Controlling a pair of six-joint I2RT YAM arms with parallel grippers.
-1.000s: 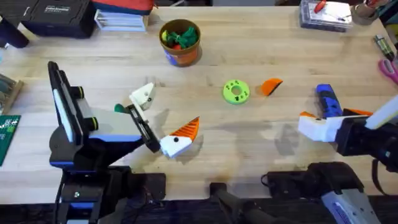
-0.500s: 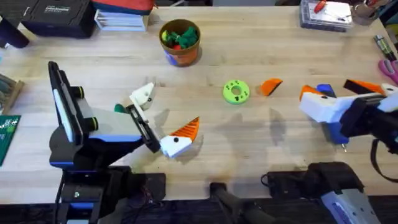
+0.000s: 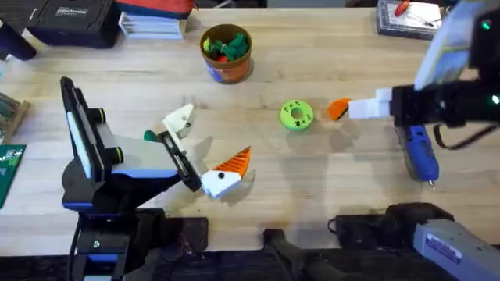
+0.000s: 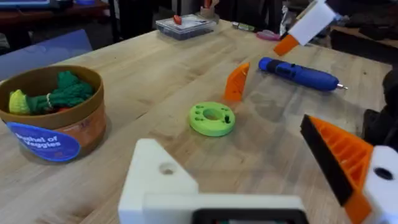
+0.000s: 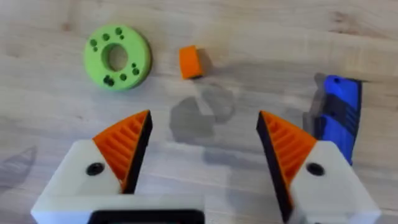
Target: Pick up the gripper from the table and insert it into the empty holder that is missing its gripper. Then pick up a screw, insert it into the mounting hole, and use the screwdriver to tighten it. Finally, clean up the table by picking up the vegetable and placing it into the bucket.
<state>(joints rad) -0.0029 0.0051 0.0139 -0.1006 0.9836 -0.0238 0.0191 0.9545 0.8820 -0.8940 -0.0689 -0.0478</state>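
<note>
The gripper (image 3: pixel 339 108), a loose orange wedge, lies just beside the lime-green disc (image 3: pixel 296 115), on the side away from the bucket (image 3: pixel 226 52). The right gripper (image 5: pixel 202 143), jaws wide apart and holding nothing, has swung in above the wedge since a second ago, uncovering the screwdriver (image 3: pixel 418 150) beyond. The left gripper (image 3: pixel 201 151) rests unmoved, jaws spread, its empty holder (image 3: pixel 180 121) bare; the vegetable (image 3: pixel 148 136) peeks half-hidden beside it.

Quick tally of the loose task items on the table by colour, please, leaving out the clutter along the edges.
Orange: 2, gripper and bucket
Blue: 1, screwdriver
Lime green: 1, ring disc
Dark teal: 1, vegetable
Total: 5
</note>
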